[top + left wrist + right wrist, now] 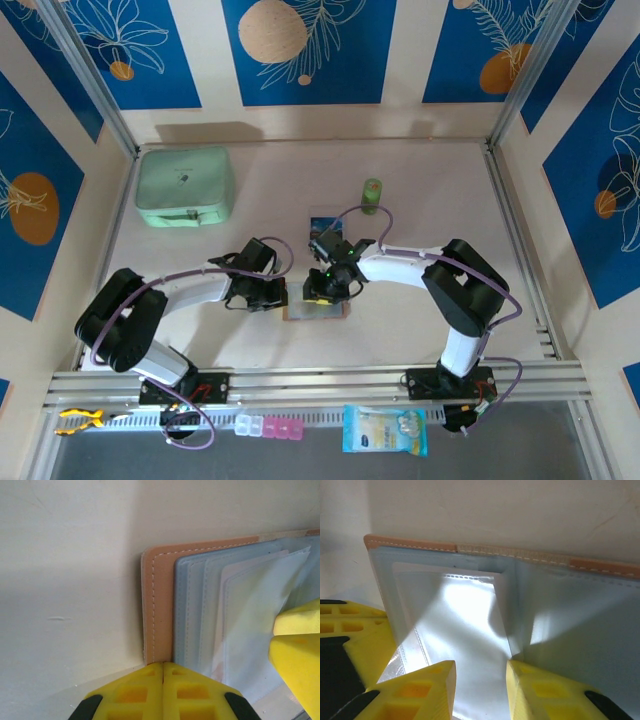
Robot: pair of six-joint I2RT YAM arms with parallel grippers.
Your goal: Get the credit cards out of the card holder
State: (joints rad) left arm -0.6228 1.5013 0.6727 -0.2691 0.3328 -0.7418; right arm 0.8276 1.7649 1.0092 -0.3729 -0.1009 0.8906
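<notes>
left tool [163,666] clenched shut, at edge of open card holder [159,605]; right tool [480,676] parted, over its clear sleeve [470,610]

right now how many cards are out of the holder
1: a blue card lies just beyond the holder. Others may be stacked under it or hidden in the pockets.
</notes>
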